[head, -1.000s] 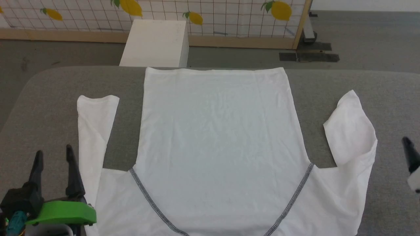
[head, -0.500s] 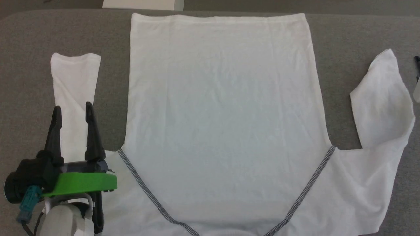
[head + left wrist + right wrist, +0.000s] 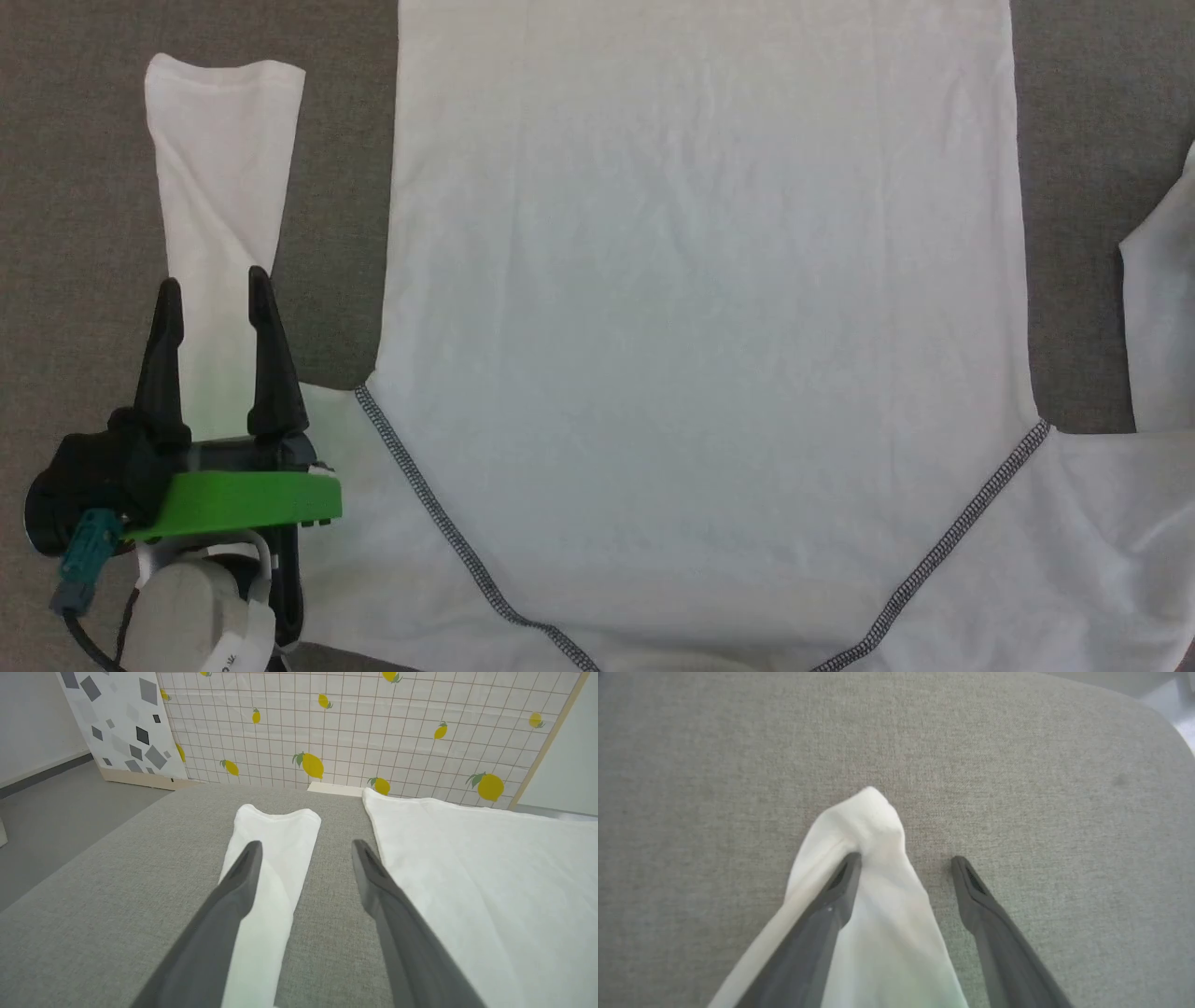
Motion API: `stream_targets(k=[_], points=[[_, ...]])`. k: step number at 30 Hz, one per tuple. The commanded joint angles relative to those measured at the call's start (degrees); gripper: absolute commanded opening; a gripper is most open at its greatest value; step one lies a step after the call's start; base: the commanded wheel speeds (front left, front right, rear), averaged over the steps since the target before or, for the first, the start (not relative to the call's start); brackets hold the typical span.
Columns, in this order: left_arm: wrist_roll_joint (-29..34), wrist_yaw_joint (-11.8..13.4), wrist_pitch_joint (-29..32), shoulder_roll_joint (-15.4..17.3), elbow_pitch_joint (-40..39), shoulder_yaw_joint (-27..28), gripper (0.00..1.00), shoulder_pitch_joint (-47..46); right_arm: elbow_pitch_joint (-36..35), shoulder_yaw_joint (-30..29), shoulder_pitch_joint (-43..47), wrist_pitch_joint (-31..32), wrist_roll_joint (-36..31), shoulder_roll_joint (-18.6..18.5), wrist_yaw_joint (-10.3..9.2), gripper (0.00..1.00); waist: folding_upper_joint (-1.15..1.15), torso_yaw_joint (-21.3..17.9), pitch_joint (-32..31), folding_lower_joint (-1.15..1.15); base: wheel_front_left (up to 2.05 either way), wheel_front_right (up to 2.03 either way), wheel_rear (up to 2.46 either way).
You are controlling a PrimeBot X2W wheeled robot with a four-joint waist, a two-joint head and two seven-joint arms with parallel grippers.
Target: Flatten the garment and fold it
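The garment (image 3: pixel 700 280), thin and white with dark zigzag seams (image 3: pixel 439 513), lies spread flat on the grey padded table (image 3: pixel 75 187). Its left sleeve (image 3: pixel 219 168) lies straight, pointing away from me. My left gripper (image 3: pixel 213 280) hangs open over that sleeve; in the left wrist view, the left gripper (image 3: pixel 307 844) has one finger above the sleeve (image 3: pixel 275 826) and the other above bare table beside the body panel (image 3: pixel 490 868). The right sleeve (image 3: pixel 1162 317) is bent back on itself. My right gripper (image 3: pixel 906 857) stands open over that sleeve's humped end (image 3: pixel 873 821).
Behind the table's far edge stand a lemon-patterned grid screen (image 3: pixel 373 728), a grey-patterned panel (image 3: pixel 126 723) and the top of a white box (image 3: pixel 334 788). Grey floor (image 3: pixel 56 793) lies to the left. The table's rounded corner (image 3: pixel 1134 718) is near the right gripper.
The head camera has tilted down and closer, so the whole picture shifted. My left gripper moved forward over the left sleeve, still open. The garment lies as before.
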Motion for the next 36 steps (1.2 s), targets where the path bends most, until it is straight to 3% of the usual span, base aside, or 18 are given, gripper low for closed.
stream_targets(k=[1, 2, 7, 13, 22, 28, 36], points=[[0.8, -0.5, -0.4, -0.4, 0.2, 0.3, 1.0, -0.9, 1.9, 0.0, 1.0, 1.1, 0.9, 1.4, -0.05, 0.18, 0.0, -0.6, -1.2, -0.01, 0.0, 0.0, 0.0], [0.8, -0.6, -0.4, -0.7, 0.4, 0.6, 1.0, -0.9, 1.9, -0.9, 1.1, 1.1, 1.7, 1.7, -0.05, 0.0, 0.0, -0.9, -2.0, -0.01, 0.0, 0.0, 0.0], [1.0, -1.0, -0.4, -1.8, 1.0, 2.0, 1.0, -0.4, -1.1, -5.3, 2.9, -2.2, 6.5, 1.0, -0.05, 0.0, 0.0, -2.2, -6.6, -0.01, 0.0, 0.0, 0.0], [1.1, -0.9, -0.4, -2.9, 0.7, 4.4, 1.0, 2.6, -8.6, -11.2, 11.4, -3.5, 11.1, -2.0, -0.05, 0.0, 0.0, -4.5, -13.6, -0.01, 0.0, 0.0, 0.0], [1.2, 0.3, -0.4, -3.9, -0.4, 7.1, 1.0, 9.2, -24.1, -16.6, 26.3, -2.3, 17.8, -2.6, -0.05, 0.0, 0.0, -6.8, -21.9, -0.01, 0.0, 0.0, 0.0], [1.1, 1.0, -0.4, -4.1, -1.4, 7.8, 1.0, 12.4, -37.3, -9.1, 32.0, -0.2, 23.8, 0.0, -0.05, 0.0, 0.0, -7.3, -25.1, -0.01, 0.0, 0.0, 0.0], [1.0, 1.2, -0.4, -4.2, -2.0, 6.0, 1.0, 12.8, -45.9, 12.3, 34.0, 2.4, 28.3, 4.7, -0.05, 0.0, 0.0, -5.7, -25.4, -0.01, 0.0, 0.0, 0.0]])
